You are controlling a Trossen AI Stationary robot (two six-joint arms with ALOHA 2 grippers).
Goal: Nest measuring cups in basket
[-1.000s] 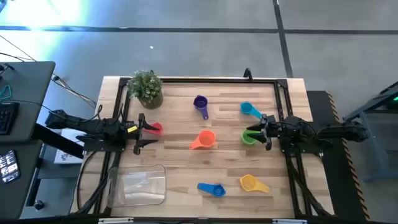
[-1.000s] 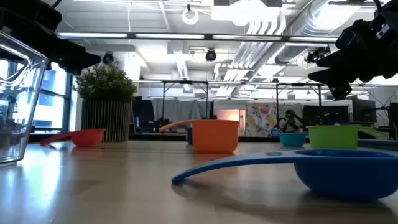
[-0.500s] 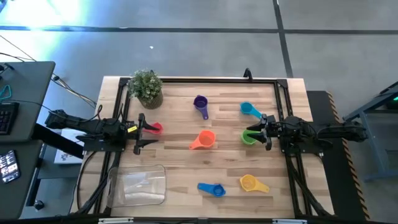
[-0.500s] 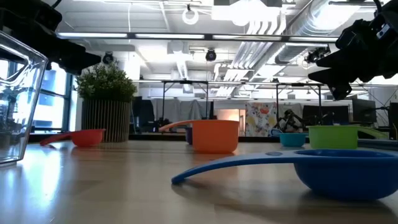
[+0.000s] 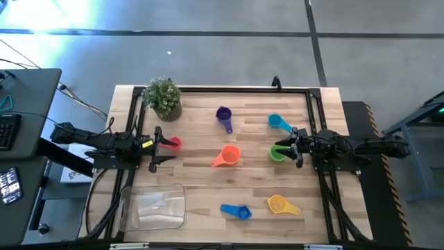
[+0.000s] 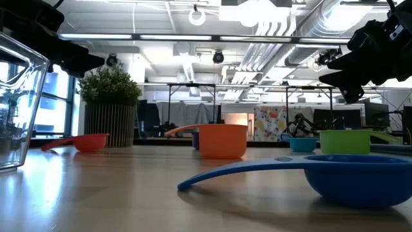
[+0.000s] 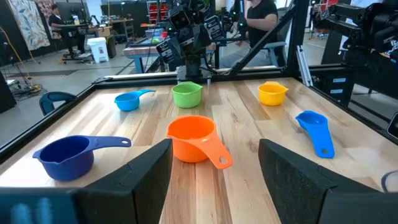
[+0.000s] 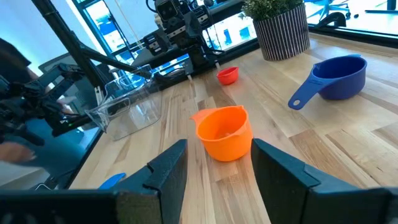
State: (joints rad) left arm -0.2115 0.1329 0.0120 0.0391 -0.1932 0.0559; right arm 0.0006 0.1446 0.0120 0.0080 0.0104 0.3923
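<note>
**Both grippers open, cups scattered, basket unfilled**

Now, outward from the left gripper [image 5: 157, 147]: fingers spread wide, holding nothing, poised at the left edge of the wooden table [image 5: 201, 177]. Just ahead of its tips, the red cup [image 5: 173, 143]. Farther ahead, the orange cup [image 5: 227, 156], long axis across the table, handle pointing back toward this gripper. Off to one side, near the table's front edge, the clear basket [image 5: 154, 207], with no cup in it.

Outward from the right gripper [image 5: 286, 149]: jaws likewise parted, holding nothing, tips right at the green cup [image 5: 277, 153]. Close beside the wrist, the light blue cup [image 5: 279, 123], handle angled toward the gripper. Beyond, the purple cup [image 5: 223, 116], handle toward the table's middle. On the other side, the yellow cup [image 5: 279, 203] and blue cup [image 5: 236, 210], both lying lengthwise across the boards.

At the far left corner, a potted plant [image 5: 164, 97]. Around: grey floor, workshop benches, ceiling ducts.
</note>
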